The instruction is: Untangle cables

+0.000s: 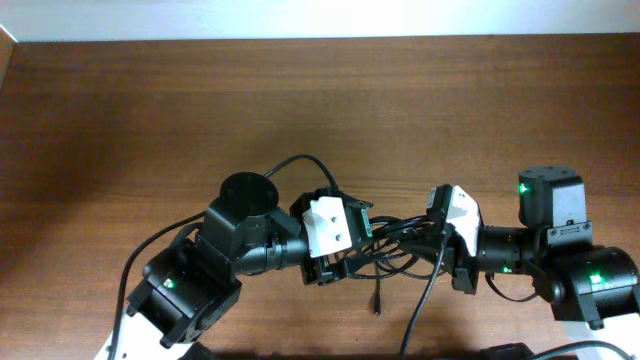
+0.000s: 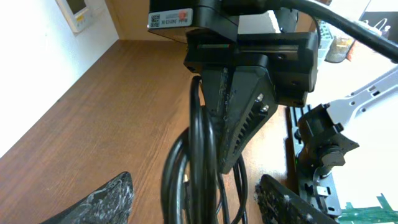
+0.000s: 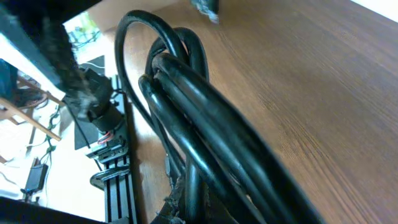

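Observation:
The cables (image 1: 395, 248) are a bundle of thin black cords held in the air between my two grippers over the brown table (image 1: 150, 110). One plug end (image 1: 378, 302) hangs down toward the front. My left gripper (image 1: 345, 262) is open. In the left wrist view its fingers (image 2: 196, 208) stand wide apart on either side of the bundle (image 2: 199, 168). My right gripper (image 1: 432, 238) is shut on the cables. It also shows in the left wrist view (image 2: 239, 124), pinching the loops from above. In the right wrist view the cables (image 3: 199, 106) run up from its jaws (image 3: 193, 199).
The thicker black arm cords (image 1: 300, 162) arc over the left arm and trail off the front edge (image 1: 420, 310). A black clamp and rail (image 2: 323, 143) sit along the table's front edge. The wall edge (image 1: 320, 20) runs along the back.

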You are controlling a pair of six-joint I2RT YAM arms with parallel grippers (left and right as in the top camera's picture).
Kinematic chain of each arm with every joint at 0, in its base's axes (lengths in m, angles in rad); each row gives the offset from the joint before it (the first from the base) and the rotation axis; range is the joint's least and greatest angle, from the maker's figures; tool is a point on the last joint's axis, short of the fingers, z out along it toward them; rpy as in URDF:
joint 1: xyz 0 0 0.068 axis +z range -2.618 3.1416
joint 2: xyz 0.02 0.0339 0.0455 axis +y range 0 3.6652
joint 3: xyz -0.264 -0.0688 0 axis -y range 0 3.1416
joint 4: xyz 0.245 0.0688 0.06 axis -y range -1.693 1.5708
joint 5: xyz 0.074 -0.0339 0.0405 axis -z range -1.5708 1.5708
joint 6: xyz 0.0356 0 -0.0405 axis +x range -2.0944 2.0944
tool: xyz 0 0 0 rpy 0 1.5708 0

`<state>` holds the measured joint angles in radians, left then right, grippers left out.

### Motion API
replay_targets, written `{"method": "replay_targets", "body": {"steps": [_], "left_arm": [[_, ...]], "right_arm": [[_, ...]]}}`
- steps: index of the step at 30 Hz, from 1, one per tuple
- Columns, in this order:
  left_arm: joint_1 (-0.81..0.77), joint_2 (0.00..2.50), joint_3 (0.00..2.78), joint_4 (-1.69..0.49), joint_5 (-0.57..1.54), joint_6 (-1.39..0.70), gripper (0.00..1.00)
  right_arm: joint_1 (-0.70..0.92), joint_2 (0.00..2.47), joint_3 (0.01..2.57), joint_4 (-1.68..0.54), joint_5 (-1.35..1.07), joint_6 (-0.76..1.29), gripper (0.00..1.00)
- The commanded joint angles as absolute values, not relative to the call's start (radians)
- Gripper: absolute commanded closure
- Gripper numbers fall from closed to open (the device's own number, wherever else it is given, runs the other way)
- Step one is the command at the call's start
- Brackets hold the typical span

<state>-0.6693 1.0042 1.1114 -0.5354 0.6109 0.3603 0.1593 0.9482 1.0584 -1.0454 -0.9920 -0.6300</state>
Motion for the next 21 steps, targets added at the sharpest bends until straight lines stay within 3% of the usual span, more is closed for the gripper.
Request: {"method": "replay_targets", "body": {"steps": [1,4,6,8,17,19,21], "left_arm": [[-0.672,1.006,1.128,-0.537,0.643,0.369,0.41],[-0.672,1.006,1.128,-0.537,0.652,0.369,0.59],[-0.672,1.006,1.128,-0.541,0.652,0.369,0.85],[-0.672,1.006,1.128,-0.544,0.652,0.369,1.00],[-0.671,1.006,1.128,-0.544,0.651,0.369,1.00],[-0.671,1.006,1.128,-0.540,0.646,0.369,1.00],[-0.671,1.006,1.128,-0.536,0.616,0.368,1.00]], "right_arm": [[0.157,0.942,1.074,-1.044,-1.070,-0.685,0.96],[0.157,0.942,1.074,-1.044,-1.071,-0.685,0.96],[0.157,0.942,1.074,-1.044,-1.071,-0.685,0.96],[0.157,0.942,1.074,-1.044,-1.071,-0.685,0.96],[0.157,0.942,1.074,-1.044,-1.088,-0.683,0.96],[0.157,0.944,1.074,-1.045,-1.088,-0.673,0.71],[0.157,0.944,1.074,-1.045,-1.088,-0.673,0.70]]}}
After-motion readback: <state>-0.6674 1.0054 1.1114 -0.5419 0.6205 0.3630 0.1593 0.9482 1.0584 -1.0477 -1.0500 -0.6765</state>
